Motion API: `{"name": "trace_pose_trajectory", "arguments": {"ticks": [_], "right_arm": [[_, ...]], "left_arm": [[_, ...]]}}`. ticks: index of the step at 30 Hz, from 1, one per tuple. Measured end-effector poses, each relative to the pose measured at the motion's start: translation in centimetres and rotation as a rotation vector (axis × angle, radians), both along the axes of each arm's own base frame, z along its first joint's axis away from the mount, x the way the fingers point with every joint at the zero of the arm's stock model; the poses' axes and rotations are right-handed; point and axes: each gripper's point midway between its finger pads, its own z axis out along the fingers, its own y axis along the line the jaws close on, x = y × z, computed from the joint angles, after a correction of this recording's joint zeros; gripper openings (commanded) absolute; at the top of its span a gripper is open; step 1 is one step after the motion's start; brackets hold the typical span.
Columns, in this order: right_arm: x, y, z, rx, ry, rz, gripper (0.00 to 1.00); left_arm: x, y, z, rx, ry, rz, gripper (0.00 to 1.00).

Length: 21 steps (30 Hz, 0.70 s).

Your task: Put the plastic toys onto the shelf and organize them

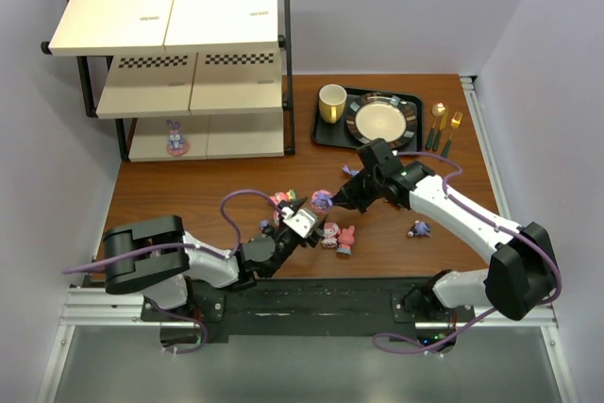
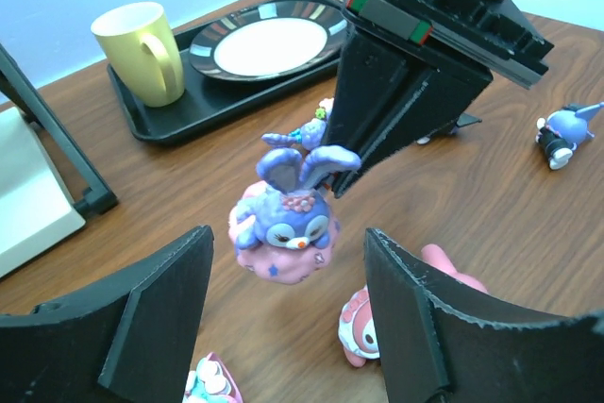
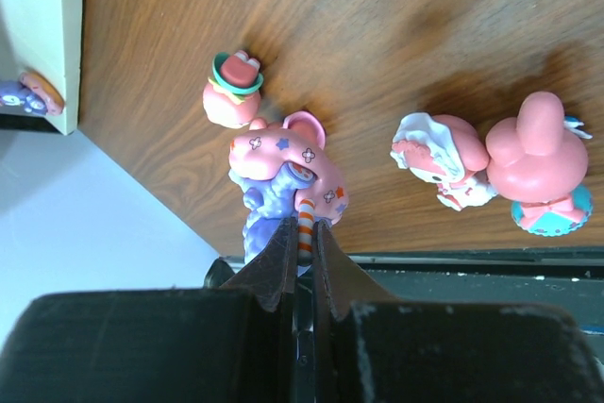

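My right gripper [image 1: 337, 197] is shut on a purple bunny toy on a pink base [image 1: 322, 199] and holds it above the table. In the right wrist view the fingertips [image 3: 302, 230] pinch its striped stick, with the toy [image 3: 283, 162] just beyond. My left gripper [image 1: 300, 218] is open, and in the left wrist view its fingers [image 2: 165, 294] stand on either side of the held bunny [image 2: 283, 224] without touching it. Several pink toys [image 1: 338, 236] lie on the table below. The shelf [image 1: 165, 16] stands at the far left, with one purple bunny [image 1: 175, 138] on its bottom board.
A black tray [image 1: 326, 129] with a yellow mug [image 1: 331, 102] and a plate [image 1: 381, 120] sits at the back, gold cutlery [image 1: 445, 125] to its right. A dark toy [image 1: 419, 229] lies right of the grippers, and a small one [image 1: 349, 171] lies behind them.
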Motion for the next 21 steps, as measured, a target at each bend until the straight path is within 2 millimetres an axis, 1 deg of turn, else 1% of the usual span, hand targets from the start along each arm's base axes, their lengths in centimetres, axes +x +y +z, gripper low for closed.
{"name": "trace_pose_trajectory", "arguments": {"ticks": [9,15,21], "right_arm": [[-0.3,0.5,0.1,0.007,0.002,0.002,0.00],[-0.2,0.5,0.0,-0.005,-0.006,-0.008,0.00],[-0.4,0.7,-0.2,-0.003,0.000,-0.012,0.00]], "left_arm": [[0.2,-0.5,-1.6,0.042,0.016,0.006,0.63],[1.2,-0.8,-1.9,0.056,0.013,0.061,0.62],[1.7,-0.8,-2.5,0.088,0.005,0.093,0.62]]}}
